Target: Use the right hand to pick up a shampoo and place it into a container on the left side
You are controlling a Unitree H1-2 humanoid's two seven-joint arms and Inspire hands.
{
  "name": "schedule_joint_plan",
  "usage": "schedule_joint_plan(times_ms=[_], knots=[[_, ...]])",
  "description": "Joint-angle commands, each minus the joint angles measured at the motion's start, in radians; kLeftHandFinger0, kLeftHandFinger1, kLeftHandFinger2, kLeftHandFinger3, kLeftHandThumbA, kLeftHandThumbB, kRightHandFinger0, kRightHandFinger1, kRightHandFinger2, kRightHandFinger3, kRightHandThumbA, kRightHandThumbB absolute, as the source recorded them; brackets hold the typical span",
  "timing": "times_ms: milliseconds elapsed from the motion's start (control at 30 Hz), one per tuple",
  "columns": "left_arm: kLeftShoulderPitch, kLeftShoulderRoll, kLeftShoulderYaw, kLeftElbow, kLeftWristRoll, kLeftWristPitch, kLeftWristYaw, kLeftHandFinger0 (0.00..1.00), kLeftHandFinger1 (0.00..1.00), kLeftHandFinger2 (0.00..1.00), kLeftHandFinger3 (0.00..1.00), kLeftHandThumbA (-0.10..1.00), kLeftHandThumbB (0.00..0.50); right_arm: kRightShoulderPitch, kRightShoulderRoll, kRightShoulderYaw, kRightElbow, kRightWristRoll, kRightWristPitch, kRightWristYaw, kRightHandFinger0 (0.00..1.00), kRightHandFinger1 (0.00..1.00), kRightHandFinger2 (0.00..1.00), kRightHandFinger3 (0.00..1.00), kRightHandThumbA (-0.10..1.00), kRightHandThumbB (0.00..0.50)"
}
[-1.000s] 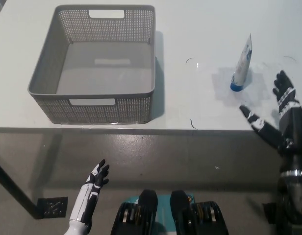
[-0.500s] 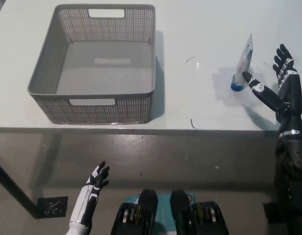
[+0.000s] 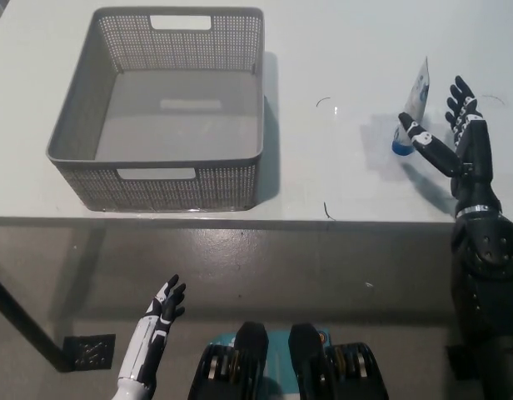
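Shampoo tube (image 3: 412, 107): we see it standing on its blue cap on the white table (image 3: 340, 50), far right side; long axis near vertical w/ slight lean, flat crimped end pointing up, cap end down.
Right hand (image 3: 453, 136): black, spread wide around the tube's lower part, nothing gripped; the thumb passes in front of the tube nr the cap, the other fingers rise just right of it.
Basket (image 3: 161, 175): grey perforated container, left half of table, well apart from the tube; we see nothing inside it.
Left hand (image 3: 163, 307): white, low at lower left, below the table edge, fingers apart, holding nothing.
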Motion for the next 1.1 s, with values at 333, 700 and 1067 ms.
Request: schedule_joint_plan(times_ms=[333,700,1067], knots=[[0.006,0.004,0.001,0.006,-0.023,-0.056,-0.014,1.00,1.00,1.00,1.00,0.96,0.068,-0.179,-0.024,0.019,0.259,-0.007,-0.101,-0.056,1.00,1.00,1.00,1.00,0.84,0.294],[0.003,0.005,0.000,0.009,-0.022,-0.062,-0.016,1.00,1.00,1.00,1.00,0.96,0.070,-0.279,-0.037,0.028,0.455,0.013,-0.144,-0.049,1.00,1.00,1.00,1.00,0.84,0.300],[-0.003,0.006,0.003,0.005,-0.027,-0.060,-0.017,1.00,1.00,1.00,1.00,0.97,0.071,-0.365,-0.057,0.016,0.599,0.033,-0.136,-0.053,1.00,1.00,1.00,1.00,0.85,0.301]])
